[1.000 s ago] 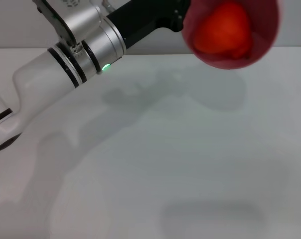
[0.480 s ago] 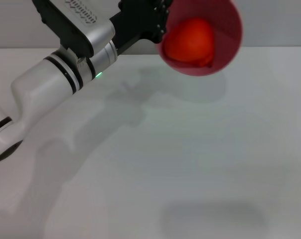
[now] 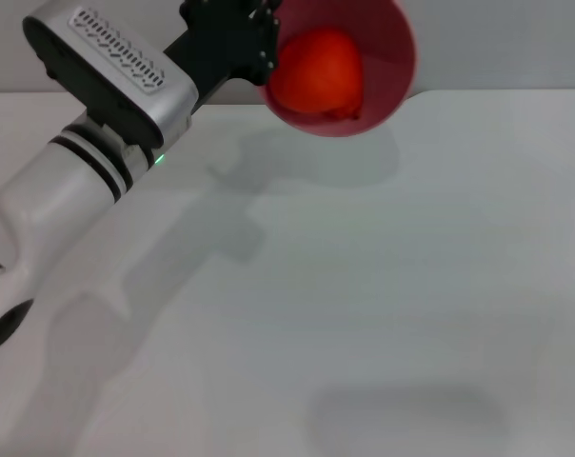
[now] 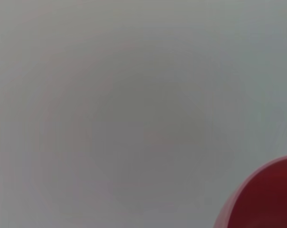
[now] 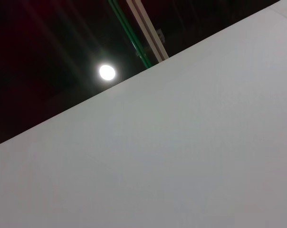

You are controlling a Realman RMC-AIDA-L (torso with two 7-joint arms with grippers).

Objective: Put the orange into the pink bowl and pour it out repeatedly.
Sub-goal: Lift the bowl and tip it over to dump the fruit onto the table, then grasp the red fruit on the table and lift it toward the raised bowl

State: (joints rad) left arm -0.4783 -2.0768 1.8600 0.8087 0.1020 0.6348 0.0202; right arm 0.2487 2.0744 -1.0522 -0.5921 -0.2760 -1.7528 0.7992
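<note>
The pink bowl (image 3: 387, 57) hangs in the air above the far part of the white table (image 3: 364, 305), tipped so its mouth faces me. The orange (image 3: 316, 71) lies inside it against the lower wall. My left gripper (image 3: 266, 46) is shut on the bowl's left rim, with the arm reaching in from the left. An edge of the bowl also shows in the left wrist view (image 4: 267, 199). My right gripper is out of view.
The bowl's shadow (image 3: 316, 157) falls on the table just under it. The right wrist view shows only a white panel (image 5: 181, 156) and a dark ceiling with a lamp (image 5: 107, 72).
My left arm has swung the bowl to the left across the top of the view, with the orange staying inside it.
</note>
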